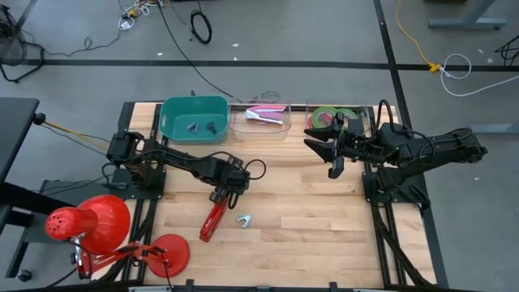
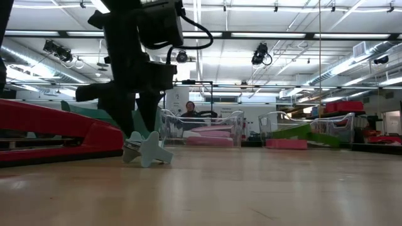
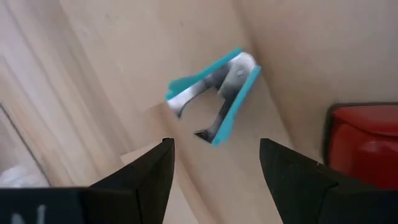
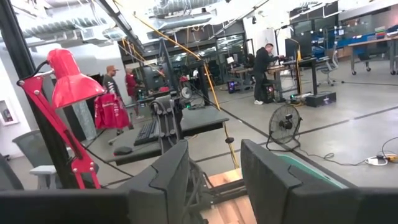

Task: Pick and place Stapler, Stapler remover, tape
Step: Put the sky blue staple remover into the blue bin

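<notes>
A red stapler lies on the wooden table near the middle; it also shows in the low view. A teal-and-metal staple remover lies just to its right, and shows in the left wrist view. My left gripper hovers open above the two, its fingers pointing down and touching nothing. The tape rolls, green and pink, lie in a clear bin at the far right. My right gripper is open and empty in the air, just near of that bin.
A green bin with two small dark items stands far left. A clear bin with pink and white items stands beside it. A red desk lamp stands at the near left corner. Bare wood lies to the near right.
</notes>
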You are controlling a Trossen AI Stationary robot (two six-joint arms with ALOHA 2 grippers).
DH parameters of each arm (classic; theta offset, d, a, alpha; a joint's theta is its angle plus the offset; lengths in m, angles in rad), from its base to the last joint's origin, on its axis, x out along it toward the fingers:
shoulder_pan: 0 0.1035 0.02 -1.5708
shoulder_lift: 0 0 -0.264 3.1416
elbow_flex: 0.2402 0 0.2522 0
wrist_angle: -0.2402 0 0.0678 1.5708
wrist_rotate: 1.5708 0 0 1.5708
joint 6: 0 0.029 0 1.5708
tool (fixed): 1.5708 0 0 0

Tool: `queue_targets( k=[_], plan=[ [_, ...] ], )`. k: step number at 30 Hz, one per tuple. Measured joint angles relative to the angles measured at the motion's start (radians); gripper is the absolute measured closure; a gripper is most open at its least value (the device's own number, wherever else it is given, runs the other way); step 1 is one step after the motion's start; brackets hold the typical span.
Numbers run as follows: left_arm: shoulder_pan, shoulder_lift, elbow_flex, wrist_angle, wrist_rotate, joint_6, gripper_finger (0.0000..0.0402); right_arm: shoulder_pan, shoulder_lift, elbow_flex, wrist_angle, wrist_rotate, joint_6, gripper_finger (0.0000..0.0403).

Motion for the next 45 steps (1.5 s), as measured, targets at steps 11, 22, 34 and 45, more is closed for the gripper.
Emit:
queue_targets(
  k=[11, 22, 34, 45],
  plan=[
    [0.006, 0.008, -0.001, 0.041, 0.04, 0.011, 0.0198, 0.0, 0.0, 0.0, -0.002, 0.001, 0.0, 0.0257],
    [0.032, 0.008, -0.001, 0.043, 0.098, 0.055, 0.0262, 0.0, 0.0, 0.0, -0.008, 0.002, 0.003, 0.0257],
    [0.023, 0.007, -0.001, 0.064, 0.056, 0.061, 0.0275, 0.0, 0.0, 0.0, -0.007, 0.001, 0.02, 0.0257],
    [0.025, 0.006, 0.058, 0.093, 0.0, 0.22, 0.0275, 0.0, 0.0, 0.0, -0.007, 0.003, 0.022, 0.0257]
  ],
)
